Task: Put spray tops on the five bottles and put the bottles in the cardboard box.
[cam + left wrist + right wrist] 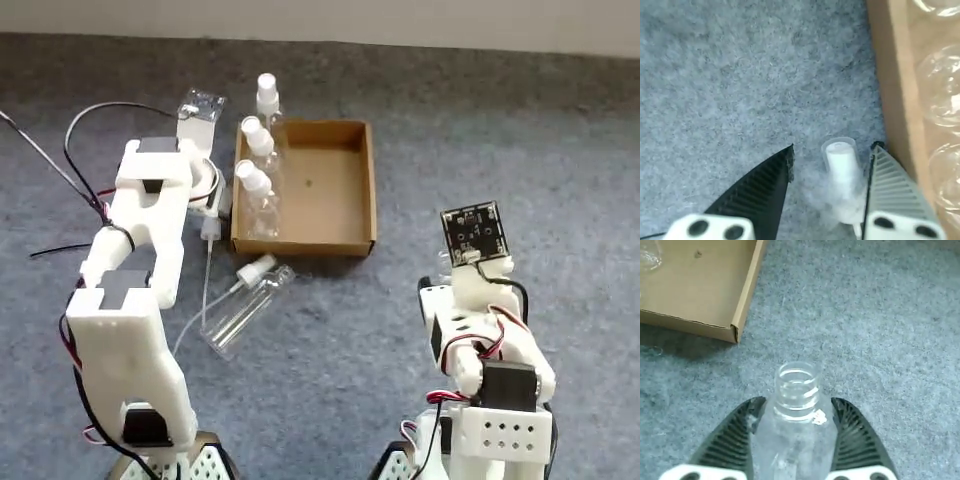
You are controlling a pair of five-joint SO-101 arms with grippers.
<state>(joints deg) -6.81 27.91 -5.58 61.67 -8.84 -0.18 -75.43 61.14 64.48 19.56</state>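
Currently the left gripper point(833, 148) stands spread, its fingers on either side of a spray top point(841, 167) lying on the carpet point(715, 75), just beside the cardboard box point(890, 75). The right gripper point(797, 404) is clamped on 1 uncapped bottle point(796, 382), apart from the box. Inside, 2 capped bottles point(258, 140) stand along one wall; a 3rd bottle point(268, 98) may stand just behind it. Another uncapped bottle point(245, 300) lies on the carpet.

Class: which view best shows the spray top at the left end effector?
Left wrist view: the white plastic spray top sits close-up between the left end effector's fingers. High view: small, beside the arm. Right wrist view: a clear uncapped bottle.
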